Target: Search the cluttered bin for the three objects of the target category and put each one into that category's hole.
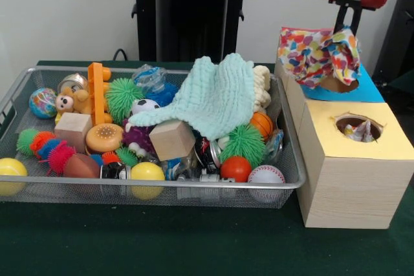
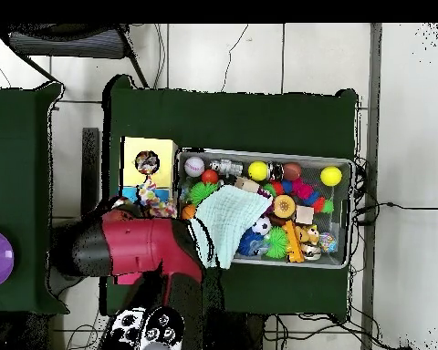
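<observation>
My gripper [image 1: 344, 29] hangs at the far right and is shut on a polka-dot cloth [image 1: 314, 53], pinching its raised top. The cloth drapes over the blue-topped box [image 1: 369, 88] and partly covers its cut-out. In the overhead view the cloth [image 2: 155, 202] shows beside the red arm, which hides the gripper. The yellow-topped box [image 1: 388, 147] stands nearer, with its round hole [image 1: 358, 126]. A piece of polka-dot cloth [image 1: 359, 132] lies inside the hole. The wire mesh bin [image 1: 162, 185] sits to the left, and I see no polka-dot cloth in it.
A mint green waffle-knit cloth [image 1: 217, 98] lies over the toys in the bin's middle. Around it are balls, spiky toys, wooden blocks [image 1: 171, 139], an orange plastic piece [image 1: 98, 92] and a baseball [image 1: 266, 176]. The robot's black pedestal [image 1: 191, 11] stands behind the bin.
</observation>
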Robot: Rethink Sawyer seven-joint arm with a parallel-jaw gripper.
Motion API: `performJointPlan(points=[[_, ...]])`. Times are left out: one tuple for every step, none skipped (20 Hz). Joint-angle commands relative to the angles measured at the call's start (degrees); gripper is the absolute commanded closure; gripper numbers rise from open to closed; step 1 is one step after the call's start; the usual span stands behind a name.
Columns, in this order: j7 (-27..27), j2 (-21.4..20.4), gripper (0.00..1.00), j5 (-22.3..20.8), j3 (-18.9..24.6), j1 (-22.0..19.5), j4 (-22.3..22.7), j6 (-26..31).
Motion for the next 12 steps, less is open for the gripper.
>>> performJointPlan(points=[[13.34,3.03,1.00,2.30,-4.44,0.54,-7.82,9.31],[13.17,3.74,1.00,2.17,-4.55,0.49,-8.66,8.57],[12.90,4.43,1.00,2.18,-4.52,0.12,-9.46,7.76],[12.75,4.99,1.00,1.87,-4.89,0.08,-10.50,6.92],[12.36,5.37,1.00,1.76,-4.92,-0.34,-11.27,6.48],[12.05,5.71,1.00,1.67,-4.99,-0.53,-12.06,6.10],[11.74,6.05,1.00,1.58,-5.06,-0.72,-12.86,5.73],[11.42,6.36,1.00,1.60,-5.02,-0.92,-13.30,5.20],[11.13,7.12,1.00,1.65,-4.86,-1.03,-14.26,4.95],[10.79,7.56,1.00,1.78,-4.56,-1.29,-14.54,4.59],[10.71,8.36,1.00,1.80,-4.46,-1.19,-15.30,4.57],[10.42,8.69,1.00,1.91,-4.18,-1.30,-15.44,4.69]])
